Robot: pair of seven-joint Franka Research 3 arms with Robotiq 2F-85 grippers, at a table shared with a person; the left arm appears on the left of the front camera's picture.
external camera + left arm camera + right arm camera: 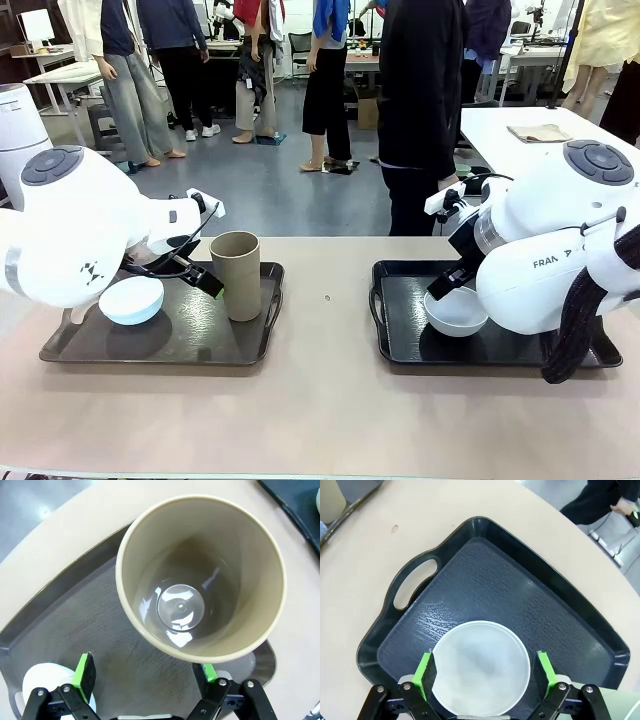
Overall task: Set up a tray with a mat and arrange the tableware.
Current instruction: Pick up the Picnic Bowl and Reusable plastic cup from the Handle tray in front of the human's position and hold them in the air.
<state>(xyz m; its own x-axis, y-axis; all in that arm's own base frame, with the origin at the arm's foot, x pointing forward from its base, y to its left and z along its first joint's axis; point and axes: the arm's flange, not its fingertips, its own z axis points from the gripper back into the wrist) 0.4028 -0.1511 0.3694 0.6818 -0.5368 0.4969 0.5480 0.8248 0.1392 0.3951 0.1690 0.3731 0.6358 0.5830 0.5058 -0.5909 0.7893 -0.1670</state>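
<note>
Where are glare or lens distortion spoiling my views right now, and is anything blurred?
Left wrist view: bright reflections glare off the glossy bottom inside the tan cup, and the wide lens bows the rim of the left tray. Right wrist view: sharp, a pale sheen on the right tray beside the white bowl, rim likewise bowed. Front view: even light, soft shadows, no blur.

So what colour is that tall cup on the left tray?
Tan-brown cup, clearest from the left wrist view.

On the left tray [70, 350] a bowl [131, 299], cup [236, 275] to its right (right tray [400, 345]: second bowl [456, 312]).
</note>
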